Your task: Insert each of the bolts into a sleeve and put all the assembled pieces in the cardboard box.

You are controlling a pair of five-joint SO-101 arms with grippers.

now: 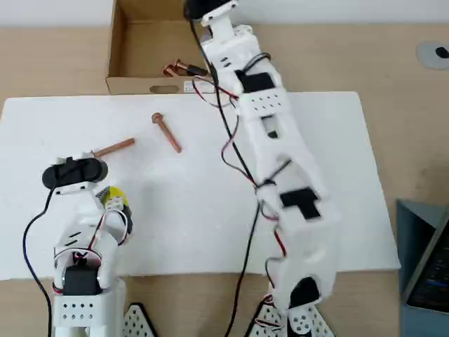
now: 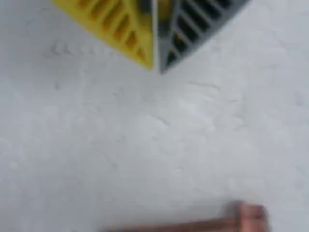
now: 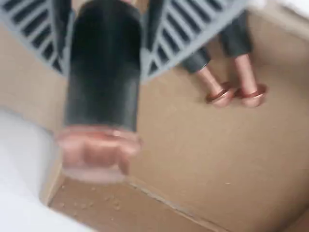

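**Right claw holds a sleeved bolt over the box; left claw is closed beside a loose bolt**

The right claw [image 3: 104, 72] is clamped on an assembled piece [image 3: 100, 96], a black sleeve with the copper bolt head showing at its lower end. It hangs above the brown floor of the cardboard box [image 3: 217, 159], close to one wall. In the high view, the right arm [image 1: 280, 161] stretches across the white mat [image 1: 210, 225] with its far end over the open box at the far edge of the mat.

Two finished pieces [image 3: 234, 79] lie side by side on the box floor, their copper heads almost touching. They appear in the high view as a copper pair against the box's near wall.

The left claw [image 2: 155, 60] has its yellow and grey fingertips pressed together with nothing between them. It sits low over the mat. A bare bolt [image 2: 193, 224] lies just beside it, apart from the tips. The high view places this first loose bolt [image 1: 114, 147] just beyond the left arm's wrist, and a second loose bolt [image 1: 167, 132] lies a little farther toward the box. Both rest flat on the mat, apart from each other.

The mat covers most of the wooden tabletop [image 1: 407, 126].
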